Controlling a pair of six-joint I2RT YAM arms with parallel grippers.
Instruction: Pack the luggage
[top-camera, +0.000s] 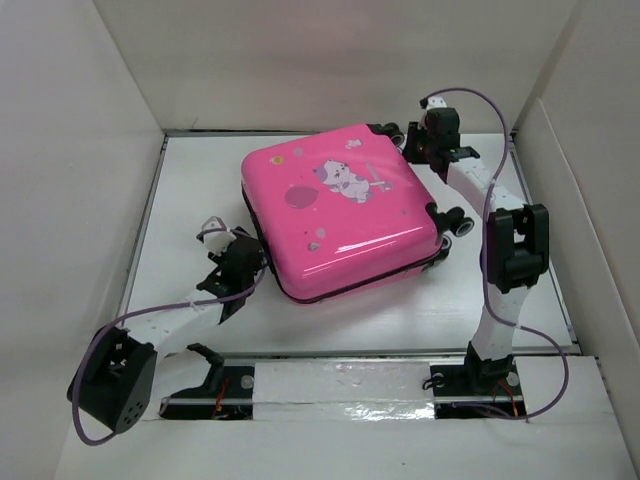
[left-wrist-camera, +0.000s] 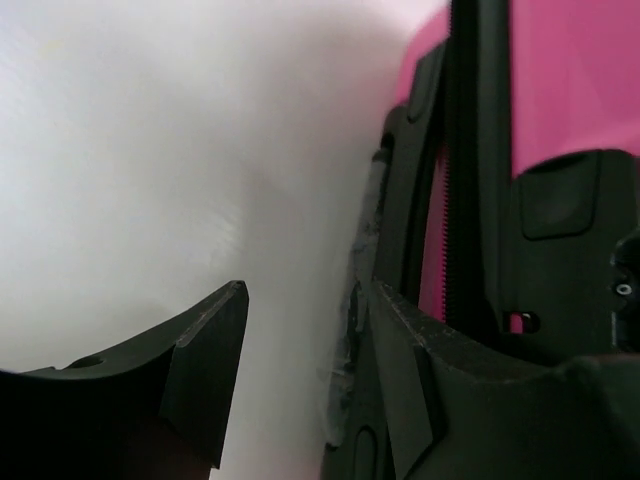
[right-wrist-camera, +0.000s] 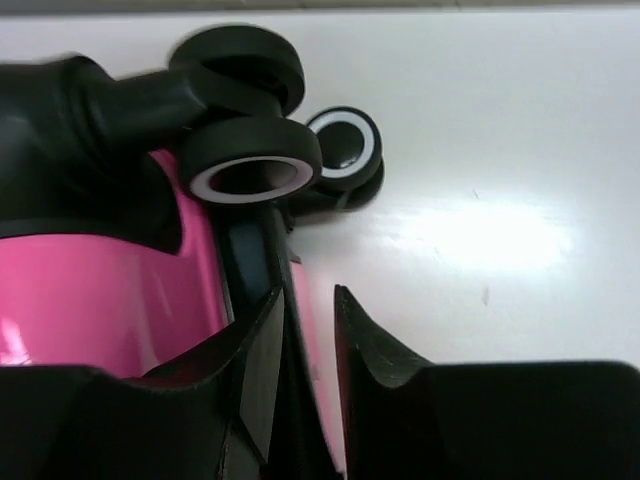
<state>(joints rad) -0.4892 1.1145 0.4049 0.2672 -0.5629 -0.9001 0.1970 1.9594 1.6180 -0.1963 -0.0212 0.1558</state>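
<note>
On table (top-camera: 400, 310): luggage (top-camera: 340, 210) closed (contents hidden) | left gripper (left-wrist-camera: 305, 300) jaws apart | right gripper (right-wrist-camera: 308, 300) grip unclear

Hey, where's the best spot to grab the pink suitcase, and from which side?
Probably take the luggage by its black side handle, coming in level from the left, where the left gripper sits with jaws open. The shell lies flat, too broad and glossy to span; the handle is a thin part to grip.
</note>
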